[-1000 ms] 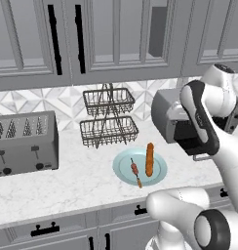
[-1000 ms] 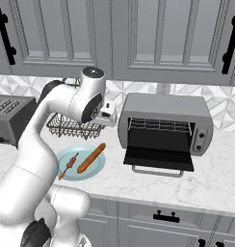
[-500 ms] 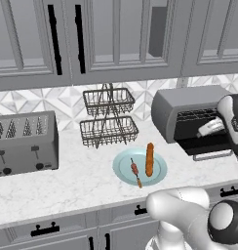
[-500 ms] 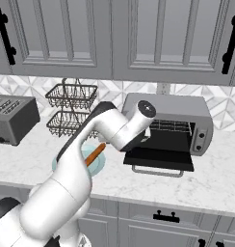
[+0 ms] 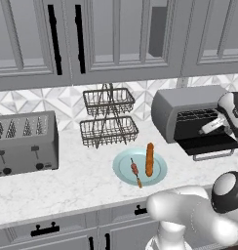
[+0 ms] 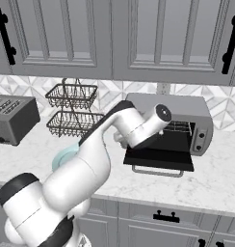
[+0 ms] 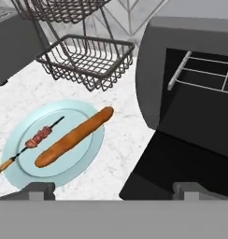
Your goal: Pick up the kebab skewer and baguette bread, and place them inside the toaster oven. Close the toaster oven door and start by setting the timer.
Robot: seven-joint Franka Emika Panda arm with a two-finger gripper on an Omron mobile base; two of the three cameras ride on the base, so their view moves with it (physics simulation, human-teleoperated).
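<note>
Both foods lie on plate (image 7: 83,161) (hand (image 7: 113,189) open, empty).

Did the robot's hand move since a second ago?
Yes. In the left base view the hand has shifted near the open front of the toaster oven.

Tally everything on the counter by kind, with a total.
Food: 2, baguette and kebab skewer
Plates: 1, teal plate
Appliances: 2, toaster oven and slot toaster
Racks: 1, two-tier wire basket
Total: 6
</note>
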